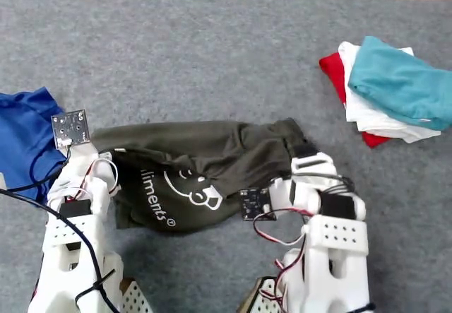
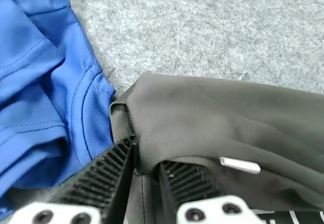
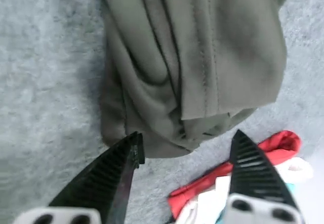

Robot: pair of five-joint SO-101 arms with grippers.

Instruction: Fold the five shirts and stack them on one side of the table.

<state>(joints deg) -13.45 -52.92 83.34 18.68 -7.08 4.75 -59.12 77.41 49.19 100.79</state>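
One crumpled olive-green cotton shirt [image 1: 191, 157], held at one end.
Its long axis runs nine to three o'clock; the left gripper [image 2: 148, 153] pinches the nine end, the right gripper [image 3: 187, 134] hangs spread over the three.

**High view.** The left arm [image 1: 70, 246] is rising from the lower left of the frame, with its wrist angling toward the centre. The right arm [image 1: 328, 246] is standing at lower right, with its wrist pointing toward the top of the frame.

**Left wrist view.** The left gripper [image 2: 148, 155] is pinching a fold of the olive shirt [image 2: 217, 118] between its ribbed fingers [image 2: 114, 171], which are lying nearly together.

**Right wrist view.** The right gripper [image 3: 187, 135] is holding its pointed fingers [image 3: 250, 168] spread wide apart.
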